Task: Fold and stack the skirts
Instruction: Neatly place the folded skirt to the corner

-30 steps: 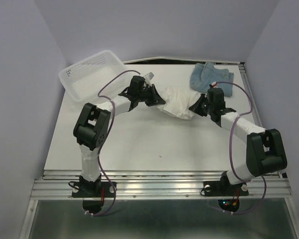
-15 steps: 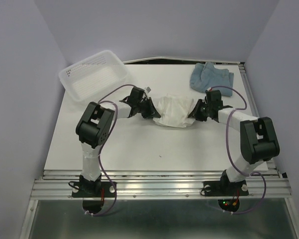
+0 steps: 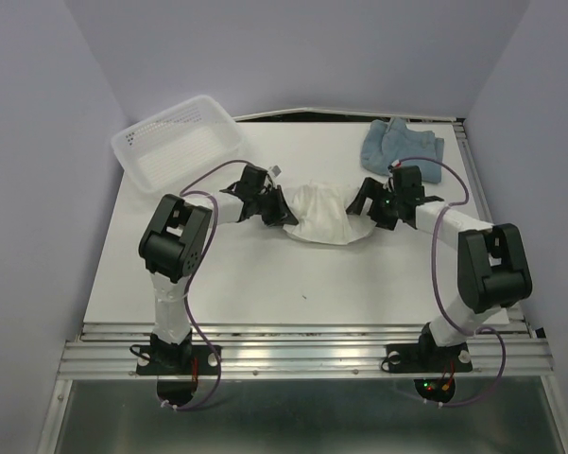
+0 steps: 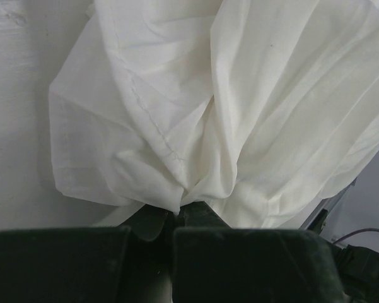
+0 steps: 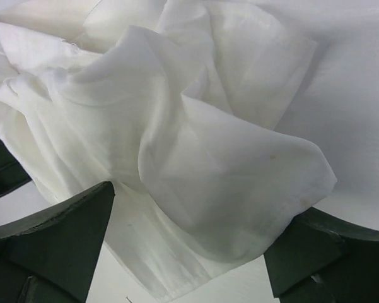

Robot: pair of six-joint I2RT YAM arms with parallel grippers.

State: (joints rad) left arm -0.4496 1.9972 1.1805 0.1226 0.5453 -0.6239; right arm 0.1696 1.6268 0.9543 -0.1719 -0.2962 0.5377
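White skirt being folded
It is pinched by the left tool; the right tool is seen open; edges should be laid even.

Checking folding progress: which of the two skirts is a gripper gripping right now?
The white skirt in the middle: the left gripper is shut on its edge. The blue-grey skirt lies untouched at the far right.

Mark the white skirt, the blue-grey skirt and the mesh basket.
white skirt (image 3: 326, 216): top view, middle of the bunched cloth.
blue-grey skirt (image 3: 402, 147): top view, centre of the cloth.
mesh basket (image 3: 181, 151): top view, its bare floor.
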